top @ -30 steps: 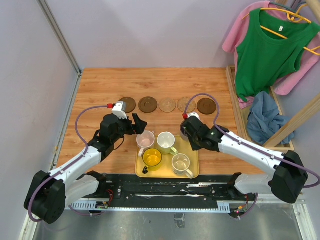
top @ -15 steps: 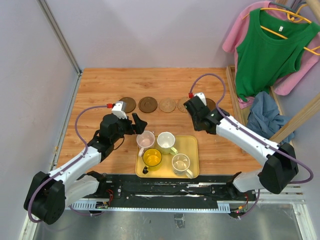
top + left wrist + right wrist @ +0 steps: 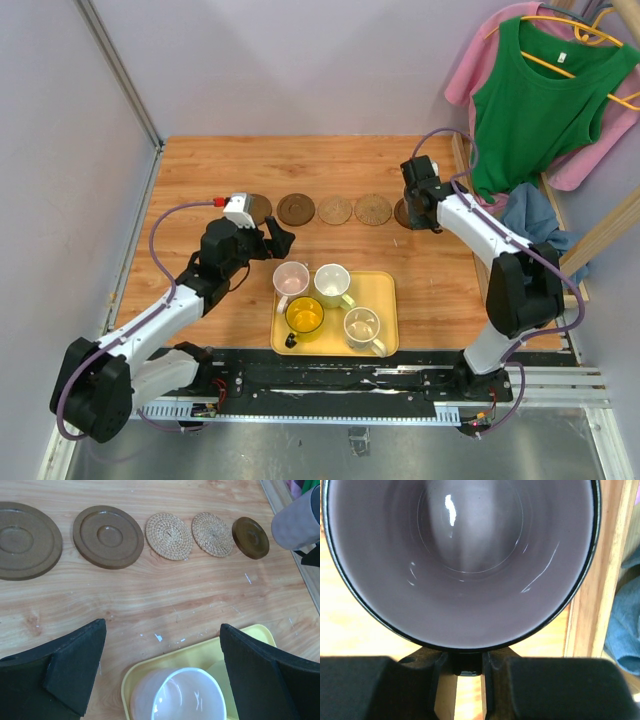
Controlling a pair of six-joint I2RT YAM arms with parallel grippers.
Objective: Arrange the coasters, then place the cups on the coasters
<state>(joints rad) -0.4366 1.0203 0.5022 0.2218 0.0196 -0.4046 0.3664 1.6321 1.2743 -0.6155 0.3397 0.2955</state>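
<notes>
Five coasters lie in a row on the wooden table: dark brown (image 3: 22,540), dark brown (image 3: 108,536), tan woven (image 3: 169,536), tan woven (image 3: 212,534) and a dark brown one (image 3: 250,537). My right gripper (image 3: 468,667) is shut on the handle of the grey-purple cup (image 3: 460,555), which hangs upright by the rightmost coaster (image 3: 401,214). The pink cup (image 3: 175,695), a whitish cup (image 3: 332,283), the yellow cup (image 3: 304,315) and a cream cup (image 3: 362,327) stand on the yellow tray (image 3: 385,300). My left gripper (image 3: 162,627) is open, just above and behind the pink cup.
A wooden rack (image 3: 465,190) borders the table's right side, close to my right gripper (image 3: 415,208), with a green top (image 3: 540,100) hanging there and blue cloth (image 3: 530,235) lying crumpled in it. A wall panel (image 3: 130,200) runs along the left edge.
My right arm has swung from the tray's right side out to the far right end of the coaster row, carrying the grey-purple cup. The left arm has barely shifted.
</notes>
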